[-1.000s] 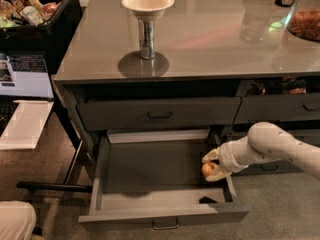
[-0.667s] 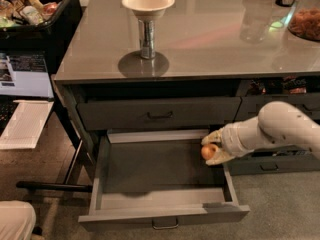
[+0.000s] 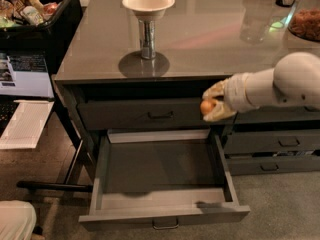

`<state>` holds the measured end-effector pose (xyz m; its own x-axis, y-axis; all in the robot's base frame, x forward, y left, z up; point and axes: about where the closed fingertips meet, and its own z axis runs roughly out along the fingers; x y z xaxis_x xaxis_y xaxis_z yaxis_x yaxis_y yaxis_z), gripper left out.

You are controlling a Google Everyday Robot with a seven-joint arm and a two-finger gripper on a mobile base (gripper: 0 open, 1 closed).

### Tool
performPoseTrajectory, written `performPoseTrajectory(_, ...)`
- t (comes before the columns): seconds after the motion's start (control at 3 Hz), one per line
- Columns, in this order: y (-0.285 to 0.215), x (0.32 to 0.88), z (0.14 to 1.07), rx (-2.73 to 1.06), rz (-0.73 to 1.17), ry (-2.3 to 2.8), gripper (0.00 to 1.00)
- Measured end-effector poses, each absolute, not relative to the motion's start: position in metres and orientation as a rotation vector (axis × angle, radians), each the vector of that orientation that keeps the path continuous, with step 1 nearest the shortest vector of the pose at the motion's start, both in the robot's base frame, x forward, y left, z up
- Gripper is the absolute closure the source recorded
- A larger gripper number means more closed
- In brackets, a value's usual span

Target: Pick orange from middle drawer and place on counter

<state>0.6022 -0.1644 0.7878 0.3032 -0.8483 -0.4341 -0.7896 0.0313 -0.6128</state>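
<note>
My gripper (image 3: 212,104) is shut on the orange (image 3: 206,107), a small round orange fruit, and holds it in the air in front of the closed upper drawer, just below the counter edge. The white arm reaches in from the right. The middle drawer (image 3: 162,210) is pulled wide open below; its grey interior holds nothing. The counter (image 3: 200,39) is a glossy grey-taupe slab above and behind the gripper.
A cream bowl on a metal stand (image 3: 148,23) stands on the counter at the left. A clear glass (image 3: 255,19) and a jar of brownish snacks (image 3: 305,21) stand at the right. A black bin of packets (image 3: 35,14) is at far left. Narrower drawers (image 3: 280,144) are at right.
The gripper has risen out of the open drawer with the orange in it, from the drawer's right side up to just below the counter edge.
</note>
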Motion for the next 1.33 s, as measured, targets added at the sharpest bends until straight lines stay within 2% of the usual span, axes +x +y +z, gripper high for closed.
performPoseTrajectory(0.67,-0.17,0.662,0.878,-1.496,-0.15,1.462,1.0)
performPoseTrajectory(1.33,-0.177,0.709,0.91,-1.314,-0.124,1.486,1.0)
